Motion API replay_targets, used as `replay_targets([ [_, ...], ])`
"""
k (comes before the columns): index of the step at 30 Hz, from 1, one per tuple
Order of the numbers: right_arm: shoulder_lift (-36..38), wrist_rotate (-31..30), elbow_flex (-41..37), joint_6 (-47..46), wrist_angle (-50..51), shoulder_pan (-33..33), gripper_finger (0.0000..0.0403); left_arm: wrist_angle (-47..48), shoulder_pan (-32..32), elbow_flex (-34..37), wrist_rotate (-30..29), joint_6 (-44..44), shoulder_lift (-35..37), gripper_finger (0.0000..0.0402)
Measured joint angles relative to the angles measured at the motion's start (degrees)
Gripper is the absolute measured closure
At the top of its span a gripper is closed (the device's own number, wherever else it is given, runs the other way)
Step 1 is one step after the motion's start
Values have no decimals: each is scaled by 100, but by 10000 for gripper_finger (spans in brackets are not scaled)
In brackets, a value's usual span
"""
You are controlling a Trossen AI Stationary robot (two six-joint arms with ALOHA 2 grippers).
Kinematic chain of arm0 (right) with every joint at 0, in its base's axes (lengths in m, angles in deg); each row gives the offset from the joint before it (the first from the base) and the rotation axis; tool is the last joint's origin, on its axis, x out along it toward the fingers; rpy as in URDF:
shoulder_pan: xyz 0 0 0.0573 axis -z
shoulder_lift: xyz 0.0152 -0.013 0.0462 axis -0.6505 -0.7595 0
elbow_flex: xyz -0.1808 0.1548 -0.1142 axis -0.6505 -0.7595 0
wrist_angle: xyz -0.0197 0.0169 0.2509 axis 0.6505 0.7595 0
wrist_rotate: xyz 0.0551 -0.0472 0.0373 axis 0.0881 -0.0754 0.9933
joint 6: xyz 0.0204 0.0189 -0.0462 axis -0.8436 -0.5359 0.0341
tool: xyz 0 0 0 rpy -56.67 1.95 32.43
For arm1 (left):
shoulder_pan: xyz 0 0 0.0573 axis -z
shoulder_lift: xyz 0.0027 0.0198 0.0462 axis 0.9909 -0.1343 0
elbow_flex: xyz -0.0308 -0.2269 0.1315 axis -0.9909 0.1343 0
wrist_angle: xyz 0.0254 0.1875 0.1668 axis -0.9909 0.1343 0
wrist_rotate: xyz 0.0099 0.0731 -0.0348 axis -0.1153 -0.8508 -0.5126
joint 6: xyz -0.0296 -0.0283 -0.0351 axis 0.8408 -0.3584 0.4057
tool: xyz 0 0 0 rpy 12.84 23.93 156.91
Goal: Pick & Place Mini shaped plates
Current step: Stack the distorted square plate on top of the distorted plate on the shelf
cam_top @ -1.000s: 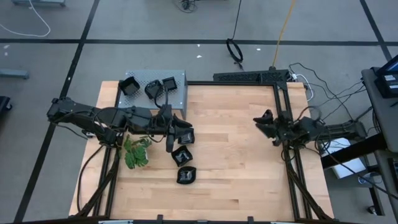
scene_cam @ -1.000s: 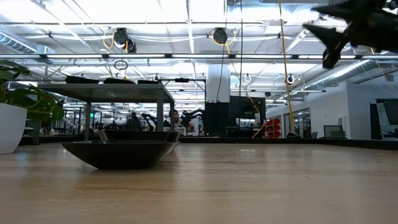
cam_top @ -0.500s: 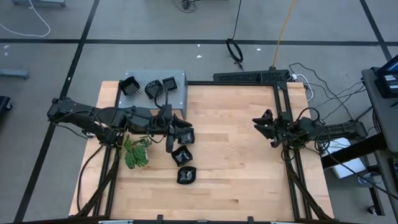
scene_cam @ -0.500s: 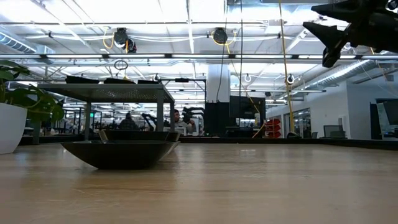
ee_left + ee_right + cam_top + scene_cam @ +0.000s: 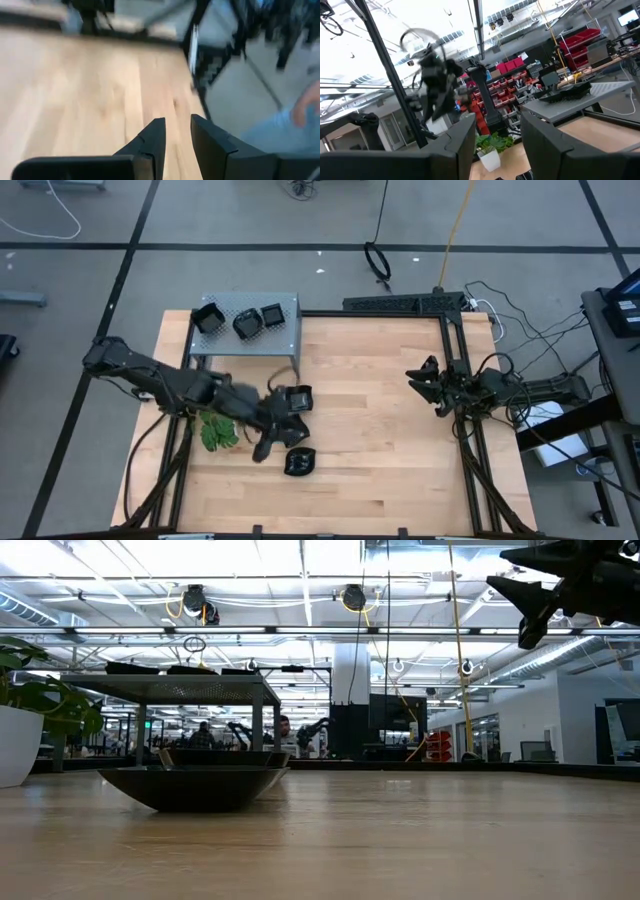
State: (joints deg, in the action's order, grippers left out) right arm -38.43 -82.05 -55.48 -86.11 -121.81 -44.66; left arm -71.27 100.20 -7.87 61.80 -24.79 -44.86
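Observation:
Three black mini shaped plates [image 5: 246,324] sit on the grey perforated shelf [image 5: 285,302] at the far left. Three more lie on the wooden table, one [image 5: 299,396] near the shelf's front, one hidden under my left gripper and one [image 5: 299,463] nearer the front edge. The low view shows the nearest plate [image 5: 195,786] resting on its base. My left gripper [image 5: 290,430] hovers blurred between the outer two plates; in the left wrist view its fingers [image 5: 152,142] stand apart, nothing between them. My right gripper [image 5: 424,380] waits at the right edge, raised and open [image 5: 495,145].
A green leafy plant [image 5: 218,427] in a white pot [image 5: 18,745] stands left of the table plates, under my left arm. A black frame [image 5: 455,330] runs along the far and right edges. Bare wood [image 5: 370,430] lies between the two arms.
My left arm has swung from the shelf's front toward the table's near edge and sunk, turning as it went. Its gripper now hangs over the spot where a third table plate showed, and that plate no longer shows. The gap between its fingers has not changed.

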Motion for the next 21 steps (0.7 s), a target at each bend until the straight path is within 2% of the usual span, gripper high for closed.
replay_targets([
  [6,0,0,-3,0,2,0,259,1015,365,0,-27,117,-462,309],
  [10,0,0,-4,0,1,0,259,1409,519,0,-360,-15,-763,309],
  [16,0,0,-4,-1,2,0,259,1915,876,-1,-503,-985,-1160,309],
  [21,0,1,-4,-2,4,0,259,1944,1160,-7,-619,-1988,-1357,309],
])
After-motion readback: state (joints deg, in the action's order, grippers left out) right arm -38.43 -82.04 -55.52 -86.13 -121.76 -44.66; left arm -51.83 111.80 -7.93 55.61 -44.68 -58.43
